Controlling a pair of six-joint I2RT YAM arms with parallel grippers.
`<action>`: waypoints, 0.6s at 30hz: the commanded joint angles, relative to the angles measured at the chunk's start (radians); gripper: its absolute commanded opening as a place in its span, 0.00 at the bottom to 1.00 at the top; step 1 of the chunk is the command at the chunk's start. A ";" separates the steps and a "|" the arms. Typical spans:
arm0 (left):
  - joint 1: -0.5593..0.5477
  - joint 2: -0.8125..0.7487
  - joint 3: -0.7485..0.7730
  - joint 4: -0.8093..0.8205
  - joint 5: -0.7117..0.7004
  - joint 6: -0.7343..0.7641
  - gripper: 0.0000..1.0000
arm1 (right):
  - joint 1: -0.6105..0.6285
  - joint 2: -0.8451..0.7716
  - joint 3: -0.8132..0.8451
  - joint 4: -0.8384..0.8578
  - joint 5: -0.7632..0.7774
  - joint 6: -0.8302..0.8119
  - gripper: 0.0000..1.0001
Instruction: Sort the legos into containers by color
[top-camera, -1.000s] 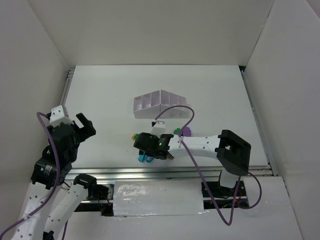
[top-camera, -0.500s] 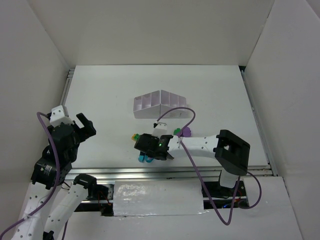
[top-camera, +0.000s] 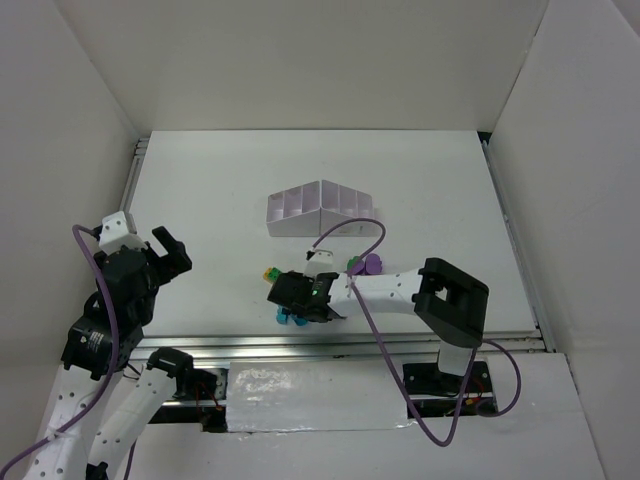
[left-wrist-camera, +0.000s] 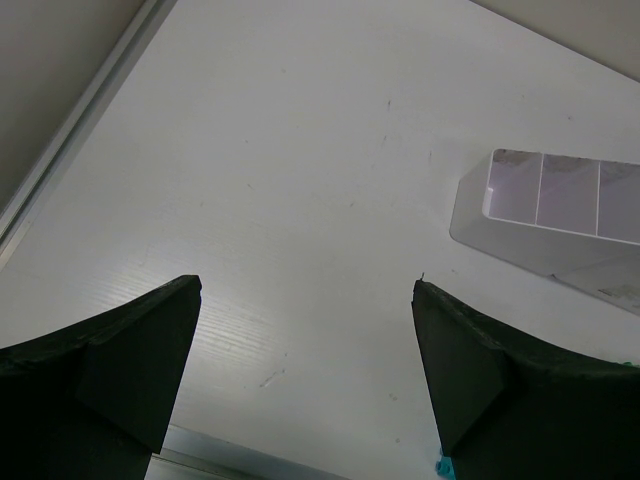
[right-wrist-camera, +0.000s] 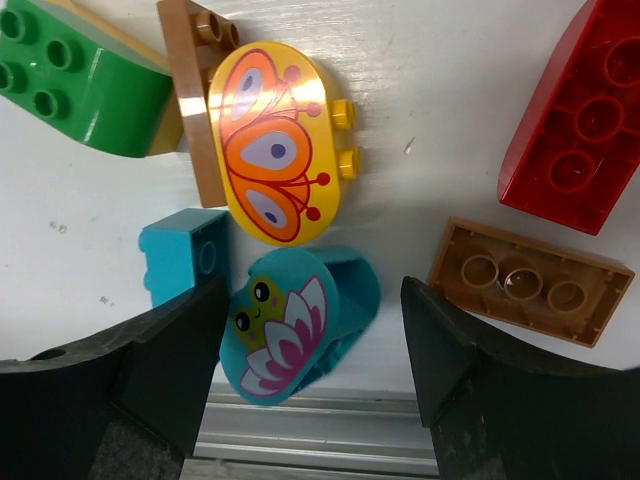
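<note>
My right gripper (right-wrist-camera: 312, 305) hangs open over a round teal lego with a frog and lily print (right-wrist-camera: 295, 335), one finger on each side; its left finger (right-wrist-camera: 185, 345) is close against the lego, its right finger stands apart. Around it lie a small teal lego (right-wrist-camera: 183, 255), a yellow butterfly lego (right-wrist-camera: 275, 145) on a brown plate (right-wrist-camera: 195, 90), a green one (right-wrist-camera: 75, 75), a red one (right-wrist-camera: 585, 120) and a brown one (right-wrist-camera: 530, 280). The white container tray (top-camera: 318, 208) stands beyond the right gripper (top-camera: 300, 305). My left gripper (top-camera: 165, 250) is open and holds nothing, far left of the legos.
The table's metal front rail (right-wrist-camera: 320, 440) runs just under the round teal lego. A purple lego (top-camera: 371, 264) lies beside the right arm. The left wrist view shows bare table (left-wrist-camera: 300, 180) and the tray's corner (left-wrist-camera: 560, 215). White walls enclose the table.
The right arm has shifted a little left toward the front rail, and its jaws have narrowed around the teal lego. The left arm has not moved.
</note>
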 joint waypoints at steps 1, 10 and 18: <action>-0.005 -0.013 0.014 0.041 0.006 0.002 1.00 | 0.008 0.028 0.012 -0.012 0.040 0.021 0.76; -0.008 -0.019 0.013 0.041 0.006 0.004 0.99 | 0.008 0.013 -0.002 -0.021 0.047 0.038 0.71; -0.008 -0.013 0.013 0.044 0.009 0.005 0.99 | 0.009 0.004 0.009 -0.021 0.031 0.022 0.66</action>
